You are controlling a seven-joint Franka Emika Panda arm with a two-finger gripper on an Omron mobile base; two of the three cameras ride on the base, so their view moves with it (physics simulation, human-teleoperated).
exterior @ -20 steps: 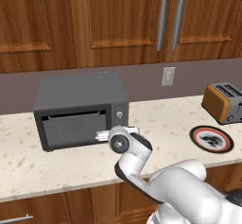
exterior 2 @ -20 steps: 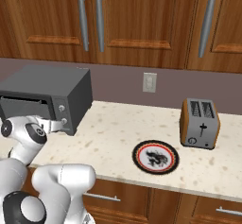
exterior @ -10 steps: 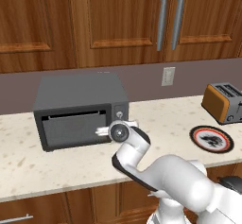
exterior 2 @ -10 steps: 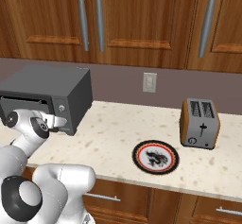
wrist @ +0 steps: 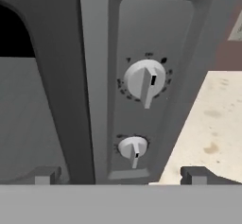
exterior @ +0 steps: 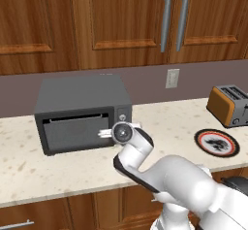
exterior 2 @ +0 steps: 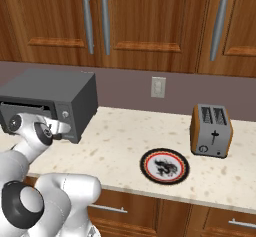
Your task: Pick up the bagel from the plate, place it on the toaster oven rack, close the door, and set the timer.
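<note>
Left base view: from behind the arm, on its left, facing forward and down over the counter [exterior: 160, 117], toaster oven [exterior: 82, 112] near centre, plate [exterior: 217, 143] far right. Right base view: from behind on the right, same counter, same toaster oven [exterior 2: 50, 103] at far left, same plate [exterior 2: 164, 166] near centre. Hand view: very near the oven's front control panel [wrist: 151, 86], facing it at a slant, two knobs [wrist: 144, 80] central.

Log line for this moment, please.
phase: timer | jaws open at toaster oven knob panel | door shut | plate bare
</note>
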